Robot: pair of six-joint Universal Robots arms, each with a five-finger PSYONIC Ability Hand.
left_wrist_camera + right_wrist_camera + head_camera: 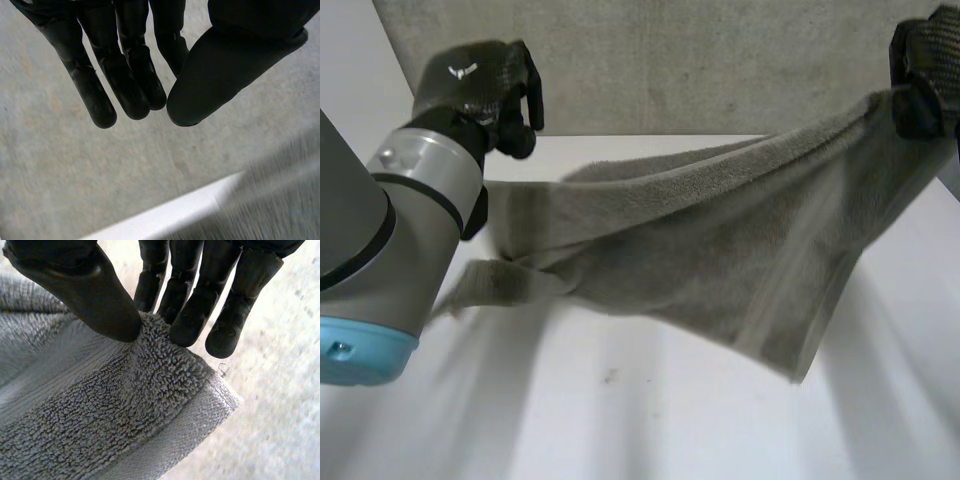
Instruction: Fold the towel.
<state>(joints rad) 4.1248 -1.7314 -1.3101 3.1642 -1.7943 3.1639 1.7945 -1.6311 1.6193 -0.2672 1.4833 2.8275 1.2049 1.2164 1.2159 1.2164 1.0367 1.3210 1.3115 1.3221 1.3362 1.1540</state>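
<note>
Towel lifted by one corner. My right hand (925,75) is raised above the far right corner of the bench (620,420) and holds a corner of the grey towel (700,240). In the right wrist view the thumb (85,295) presses the terry pile against the fingertips (187,327), and the towel's (100,415) flat woven border band runs just beside the pinch. From that corner the cloth sags in a long sling across the bench toward its left side. A lower corner hangs free in the air. The left end swings in the air beside my left arm (390,240). My left hand (480,85) is raised near the far left corner, above that end and apart from it. Its fingers (125,75) hang loose and nearly straight, with the thumb (220,70) close beside them, and they hold nothing.
</note>
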